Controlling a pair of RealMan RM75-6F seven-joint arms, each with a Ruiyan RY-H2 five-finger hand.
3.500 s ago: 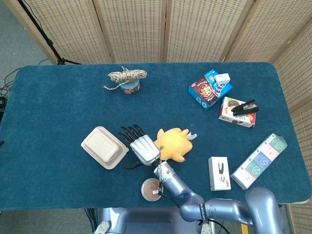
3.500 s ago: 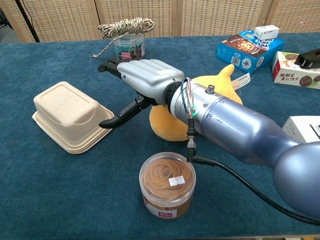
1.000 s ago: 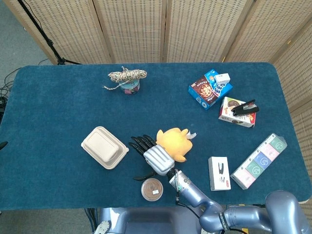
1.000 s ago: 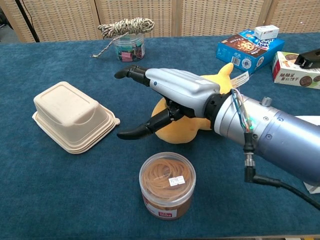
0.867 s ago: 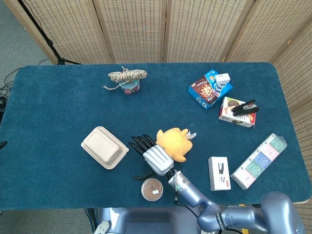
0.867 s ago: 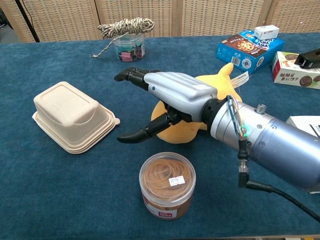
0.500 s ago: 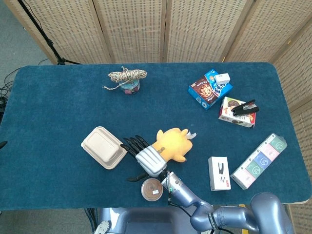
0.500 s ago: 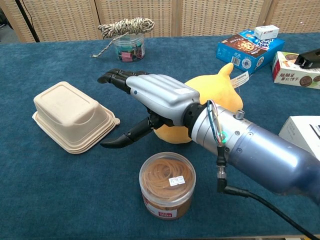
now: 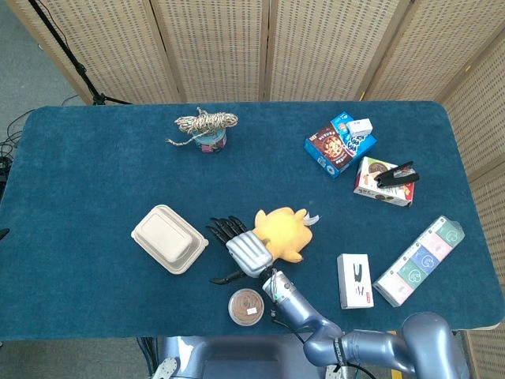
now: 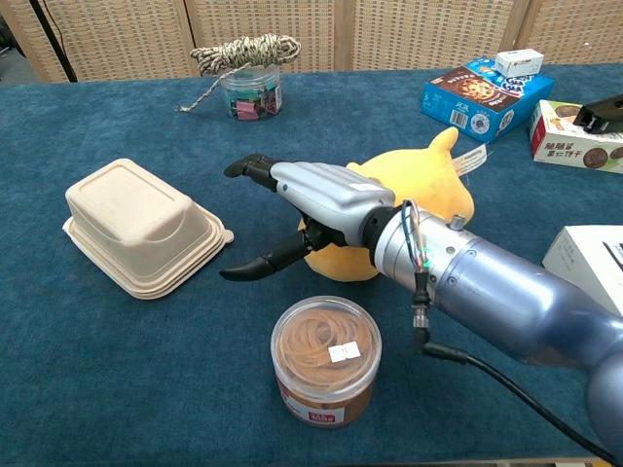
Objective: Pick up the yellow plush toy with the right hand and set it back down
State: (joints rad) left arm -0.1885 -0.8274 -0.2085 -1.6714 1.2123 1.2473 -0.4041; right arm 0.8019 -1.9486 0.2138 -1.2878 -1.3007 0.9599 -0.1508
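Rubber bands fill the clear round tub (image 10: 328,375) nearest the robot, standing on the blue table cloth (image 9: 95,174) just in front of the right arm's forearm. Behind it the right hand (image 10: 313,209) reaches out to the left of the yellow plush toy (image 10: 414,199), palm down, fingers (image 10: 255,165) spread and stretched forward, thumb pointing out low toward the beige clamshell food box (image 10: 136,229). The hand holds nothing. Its wrist side lies against or just in front of the toy's left flank, but whether it actually touches the plush cannot be told from either view.

The toy sits on the cloth near the middle of the table, between the food box and the white box printed with a black clip (image 9: 356,280), its paper tag (image 10: 473,154) sticking out on the far side. Only a fingertip of the left hand shows, at the left edge of the head view.

Judged from this, the task is at the approach step — the grasp is not yet made, since the fingers lie beside the toy rather than around it. The next move calls for bringing the palm over the toy's body and closing the fingers on it, keeping the thumb clear of the food box and the forearm clear of the tub.

Farther back stand a small jar topped with a coil of twine (image 9: 207,121) and, to the right, a blue snack box (image 9: 339,145) — both well apart from the toy.
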